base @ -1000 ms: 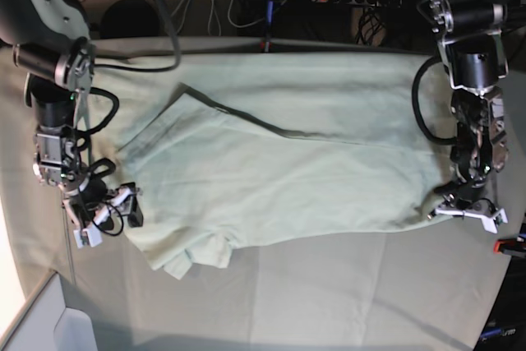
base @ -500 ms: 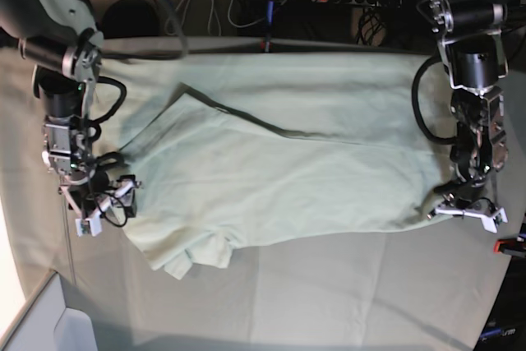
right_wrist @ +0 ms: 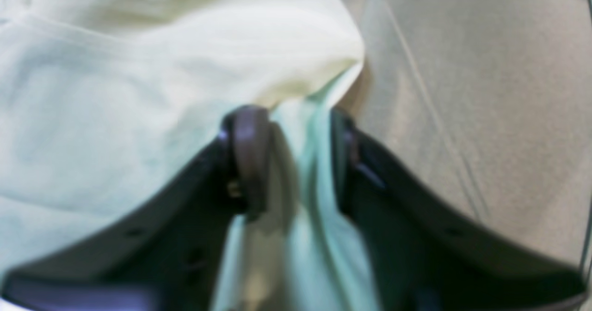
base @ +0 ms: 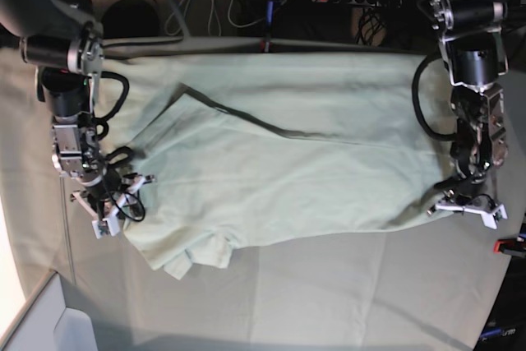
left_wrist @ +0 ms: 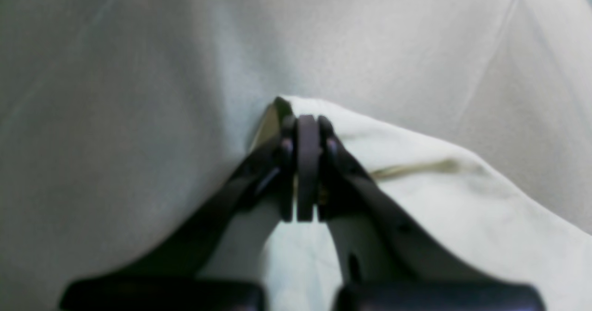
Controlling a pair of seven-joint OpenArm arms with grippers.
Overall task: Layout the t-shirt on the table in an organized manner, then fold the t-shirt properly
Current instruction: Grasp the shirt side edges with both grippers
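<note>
The t-shirt [base: 288,174] is pale mint green, of soft cloth, and lies spread flat and lengthwise across the table [base: 345,293], folded so that a long diagonal crease runs over its upper half. A small flap sticks out at its lower edge. The table is wide, covered in creased grey-green cloth, and reaches well beyond the shirt on every side but the far one.

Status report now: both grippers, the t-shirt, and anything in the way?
Left gripper shut on t-shirt corner. Right gripper partly closed around bunched shirt edge. Shirt half spread on table. No obstruction visible.
</note>
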